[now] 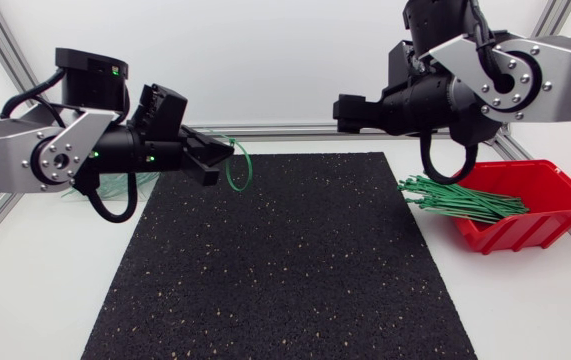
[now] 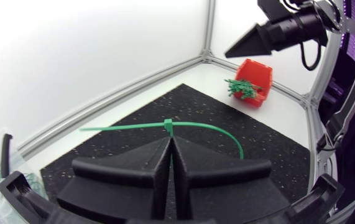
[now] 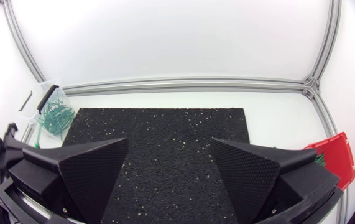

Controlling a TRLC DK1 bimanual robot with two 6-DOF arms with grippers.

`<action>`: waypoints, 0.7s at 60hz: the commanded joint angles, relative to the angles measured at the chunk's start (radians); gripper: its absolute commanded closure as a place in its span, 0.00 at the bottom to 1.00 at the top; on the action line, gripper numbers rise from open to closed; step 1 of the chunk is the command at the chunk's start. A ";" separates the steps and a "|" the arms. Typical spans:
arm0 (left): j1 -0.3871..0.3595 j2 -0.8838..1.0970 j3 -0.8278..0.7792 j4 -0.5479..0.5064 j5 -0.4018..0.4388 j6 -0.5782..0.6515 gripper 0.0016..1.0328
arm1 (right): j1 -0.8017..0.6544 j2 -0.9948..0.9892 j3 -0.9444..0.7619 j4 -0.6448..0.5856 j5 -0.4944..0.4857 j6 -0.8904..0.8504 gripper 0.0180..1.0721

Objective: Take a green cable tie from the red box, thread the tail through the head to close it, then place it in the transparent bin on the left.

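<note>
My left gripper (image 1: 215, 157) hovers over the mat's far left corner, shut on a green cable tie (image 1: 237, 168) that curls into a closed loop ahead of its fingertips. In the left wrist view the tie (image 2: 168, 127) has its tail through the head, just beyond the shut gripper (image 2: 171, 152). My right gripper (image 1: 345, 110) hangs high over the mat's far right edge. It stands open and empty (image 3: 171, 168). The red box (image 1: 525, 205) at the right holds several green ties (image 1: 460, 197). The transparent bin (image 3: 51, 112), with ties inside, sits at the far left.
A black speckled mat (image 1: 295, 270) covers the table's middle. Aluminium frame rails (image 1: 295, 130) run along the back and sides. The bin's ties (image 1: 115, 185) show in part under my left arm. The red box (image 2: 255, 78) lies far ahead of my left gripper.
</note>
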 commanded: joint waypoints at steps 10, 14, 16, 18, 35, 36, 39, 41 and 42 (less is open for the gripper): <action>0.151 -0.067 0.126 -0.058 -0.129 0.047 0.97 | -0.052 -0.084 -0.056 0.014 0.039 -0.086 0.06; 0.213 -0.058 0.183 -0.089 -0.149 0.049 0.97 | -0.071 -0.101 -0.070 0.015 0.042 -0.096 0.06; 0.236 -0.048 0.223 -0.124 -0.149 0.049 0.97 | -0.075 -0.110 -0.076 0.015 0.049 -0.100 0.06; 0.259 -0.040 0.252 -0.137 -0.155 0.049 0.97 | -0.077 -0.120 -0.084 0.017 0.059 -0.103 0.06; 0.464 0.100 0.502 -0.183 -0.226 0.031 0.97 | -0.103 -0.230 -0.153 0.089 0.126 -0.168 0.06; 0.477 0.118 0.519 -0.180 -0.232 0.032 0.97 | -0.106 -0.239 -0.153 0.089 0.129 -0.171 0.06; 0.504 0.169 0.560 -0.181 -0.234 0.035 0.97 | -0.117 -0.259 -0.159 0.090 0.129 -0.181 0.06; 0.532 0.215 0.591 -0.183 -0.238 0.037 0.97 | -0.125 -0.276 -0.164 0.092 0.129 -0.191 0.06; 0.541 0.233 0.605 -0.183 -0.238 0.038 0.97 | -0.128 -0.281 -0.165 0.093 0.129 -0.195 0.06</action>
